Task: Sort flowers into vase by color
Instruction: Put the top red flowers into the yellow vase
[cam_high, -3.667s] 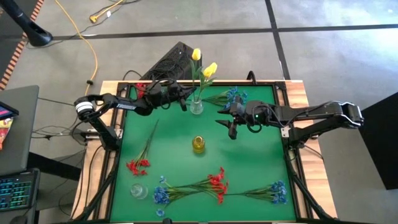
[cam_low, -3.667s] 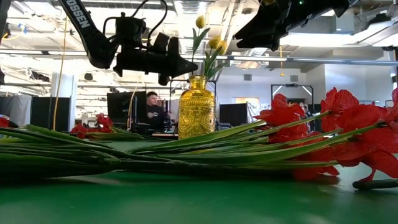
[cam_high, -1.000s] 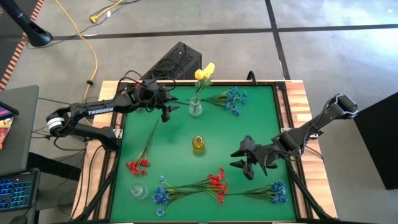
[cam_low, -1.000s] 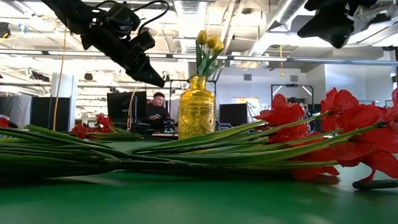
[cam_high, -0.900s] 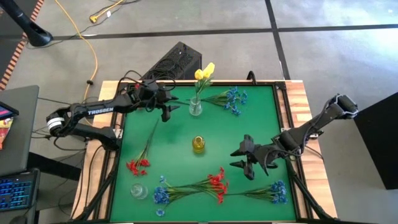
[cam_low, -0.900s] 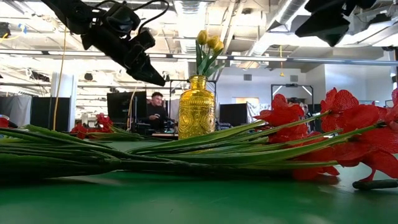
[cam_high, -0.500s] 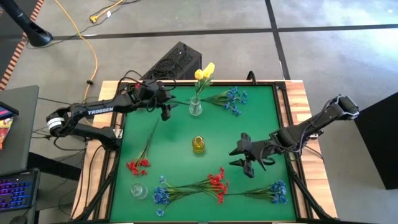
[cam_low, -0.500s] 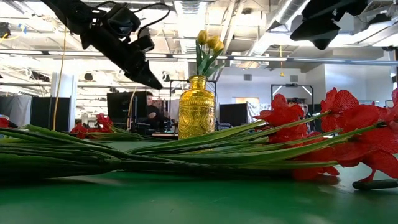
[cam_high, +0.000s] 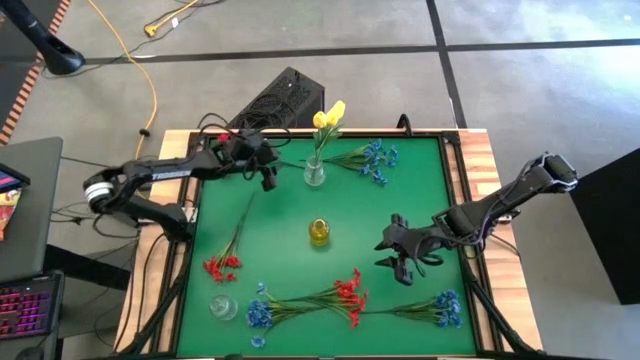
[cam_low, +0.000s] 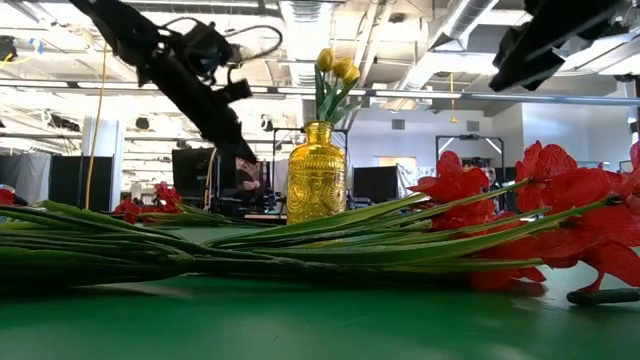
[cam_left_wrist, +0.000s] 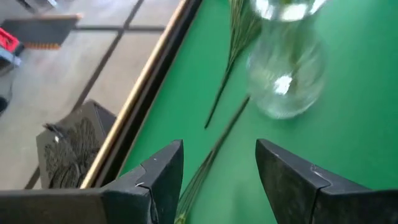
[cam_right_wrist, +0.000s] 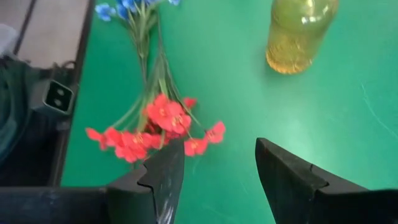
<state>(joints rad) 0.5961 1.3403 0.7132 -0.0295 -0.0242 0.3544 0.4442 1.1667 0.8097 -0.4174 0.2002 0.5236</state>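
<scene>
The green counter (cam_high: 420, 200) carries 3 vases. A clear glass vase (cam_high: 314, 174) at the far side holds the yellow flowers (cam_high: 326, 117) upright. An amber vase (cam_high: 319, 232) stands near the centre and holds nothing. A second clear vase (cam_high: 222, 306) stands at the near left corner.

Loose flowers lie flat on the counter: a blue spray (cam_high: 372, 158) just right of the far vase, a red spray (cam_high: 222, 266) at the left, a mixed red and blue bundle (cam_high: 310, 298) along the near edge, and another blue spray (cam_high: 438, 308) at the near right.

The left gripper (cam_high: 268, 180) hovers just left of the far vase, jaws released and holding nothing. The right gripper (cam_high: 398, 256) hovers right of the amber vase, above the red blooms (cam_right_wrist: 163, 127), jaws released and holding nothing.
</scene>
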